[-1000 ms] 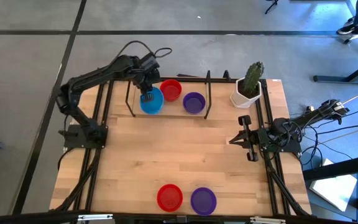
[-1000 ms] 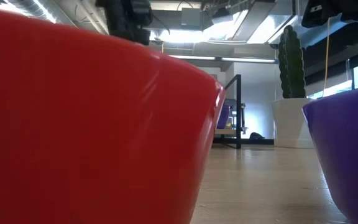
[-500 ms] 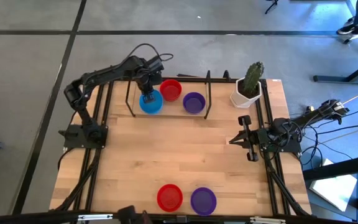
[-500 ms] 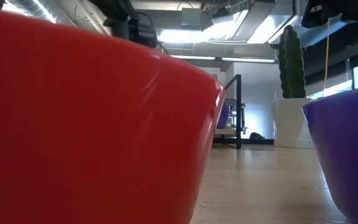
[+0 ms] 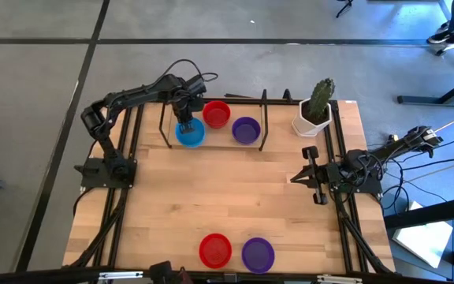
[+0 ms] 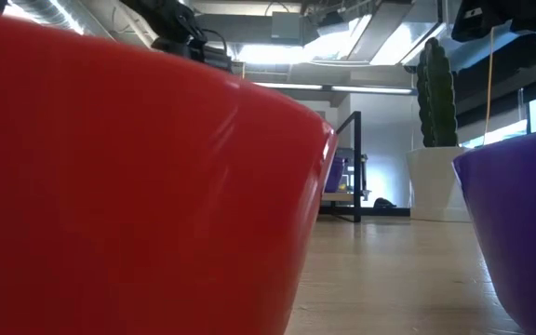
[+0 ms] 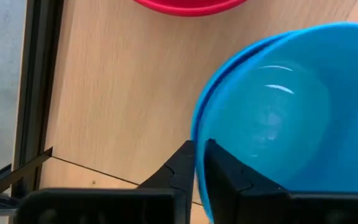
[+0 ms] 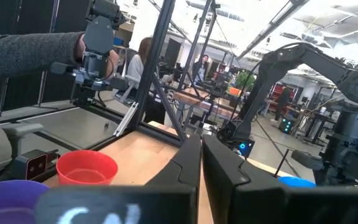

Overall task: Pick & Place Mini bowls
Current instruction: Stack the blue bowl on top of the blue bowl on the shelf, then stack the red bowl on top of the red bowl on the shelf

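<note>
- Bowls nearest my low camera: a red bowl (image 5: pixel 214 250) and a purple bowl (image 5: pixel 258 254) sit side by side at the near edge of the table (image 5: pixel 227 197), and they fill most of that view.
- Halfway up the right side I see the right gripper (image 5: pixel 304 178) parked over the table edge, its two fingers pressed together on nothing.
- Near the far right corner stands the white pot with a cactus (image 5: pixel 315 108).
- Along the far edge three bowls lie in a row: blue bowl (image 5: pixel 190 132), another red one (image 5: pixel 217 113), another purple one (image 5: pixel 246 130).
- I have the left gripper (image 7: pixel 199 165) down at the blue bowl, one finger inside the rim and one outside, pinching the wall between them.
- In the left wrist view the blue bowl shows a doubled rim, as if two are nested; I cannot tell for sure.
</note>
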